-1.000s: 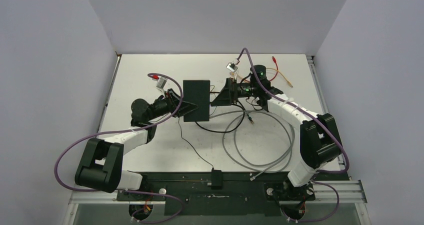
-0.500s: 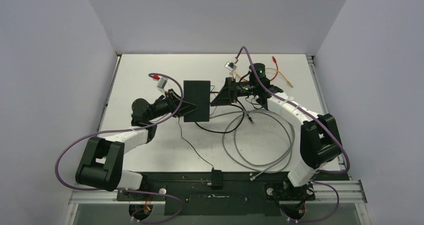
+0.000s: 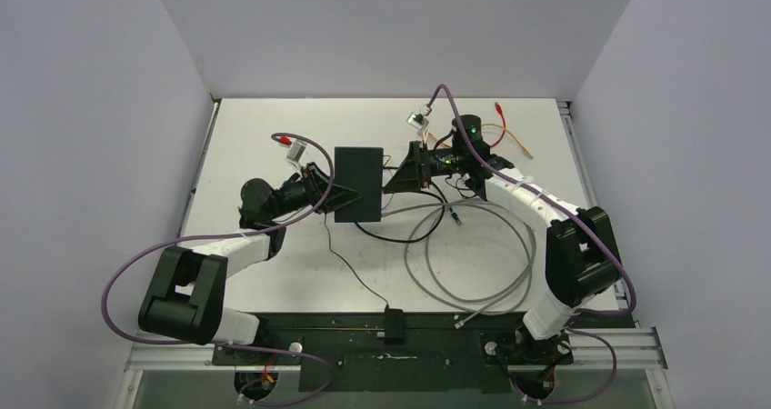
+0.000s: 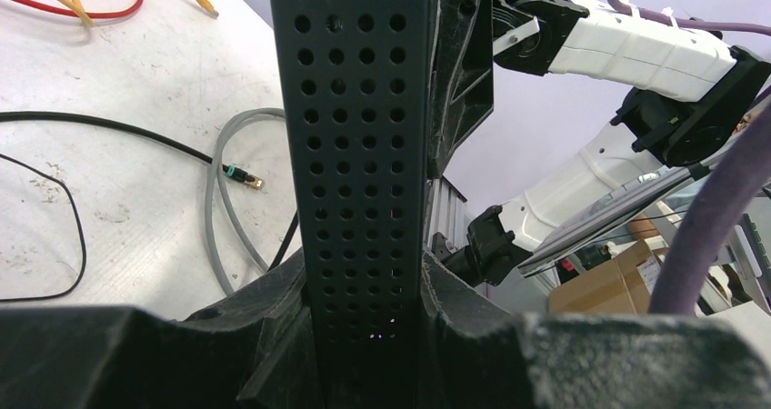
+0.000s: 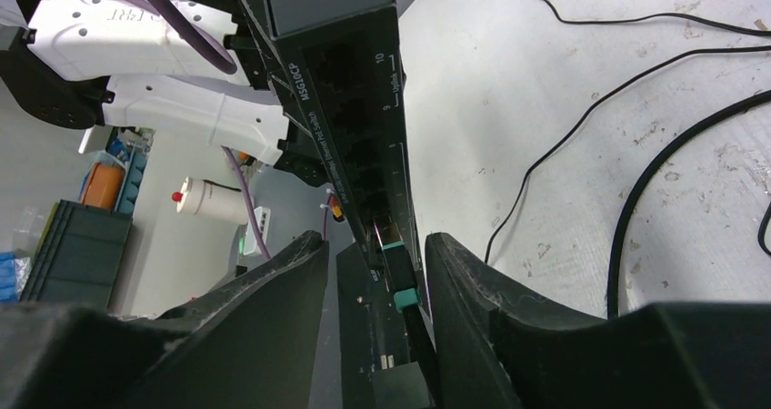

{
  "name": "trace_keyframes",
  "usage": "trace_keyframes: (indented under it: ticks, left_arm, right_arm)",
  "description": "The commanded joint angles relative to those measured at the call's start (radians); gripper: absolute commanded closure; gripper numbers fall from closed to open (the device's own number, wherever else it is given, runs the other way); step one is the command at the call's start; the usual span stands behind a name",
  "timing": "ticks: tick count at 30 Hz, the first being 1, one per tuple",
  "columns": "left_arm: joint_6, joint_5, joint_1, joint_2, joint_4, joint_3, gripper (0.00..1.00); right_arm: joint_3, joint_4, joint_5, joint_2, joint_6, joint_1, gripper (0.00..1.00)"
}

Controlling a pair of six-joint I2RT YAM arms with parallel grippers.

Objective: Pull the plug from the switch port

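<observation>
My left gripper holds the switch, and my right gripper stands narrow around the plug, not yet clamped, so the pulling is left.

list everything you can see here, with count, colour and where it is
switch: one, matte black, mid-table between the arms
plug: one, teal boot, seated in a switch port
grey cable: one, grey, coiled on the table to the right of the switch
black cable: one, black, on the table by the switch's near side
small black block: one, black, near edge, with a thin black wire running from it
red cable: one, red, far right of the table
orange cable: one, orange, far right, beside the red one
table: one, white
left tool: one, black, clamped on the switch's left edge
right tool: one, black, fingers either side of the plug, not closed on it
</observation>
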Motion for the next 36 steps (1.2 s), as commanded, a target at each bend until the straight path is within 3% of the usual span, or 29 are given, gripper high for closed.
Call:
trace_keyframes:
  ticks: [1, 4, 16, 27, 32, 36]
  left_arm:
    - [-0.001, -0.014, 0.006, -0.009, 0.127, 0.059, 1.00]
    - [0.000, -0.013, 0.005, -0.008, 0.127, 0.061, 1.00]
    - [0.000, -0.012, 0.006, -0.003, 0.126, 0.068, 1.00]
    - [0.006, -0.023, 0.008, -0.006, 0.127, 0.066, 1.00]
    - [0.007, -0.028, 0.007, -0.006, 0.128, 0.069, 1.00]
    - [-0.011, -0.033, 0.008, -0.011, 0.160, 0.061, 1.00]
  right_arm:
    - [0.033, 0.068, -0.035, -0.005, 0.007, 0.014, 0.57]
    - [0.032, 0.070, -0.035, -0.004, 0.007, 0.014, 0.53]
    - [0.025, 0.084, -0.038, 0.009, 0.015, 0.023, 0.57]
    - [0.019, 0.094, -0.055, 0.009, 0.023, 0.025, 0.94]
    - [0.021, 0.077, -0.040, 0.002, 0.004, 0.027, 0.95]
    - [0.035, -0.065, 0.022, 0.004, -0.130, 0.025, 0.95]
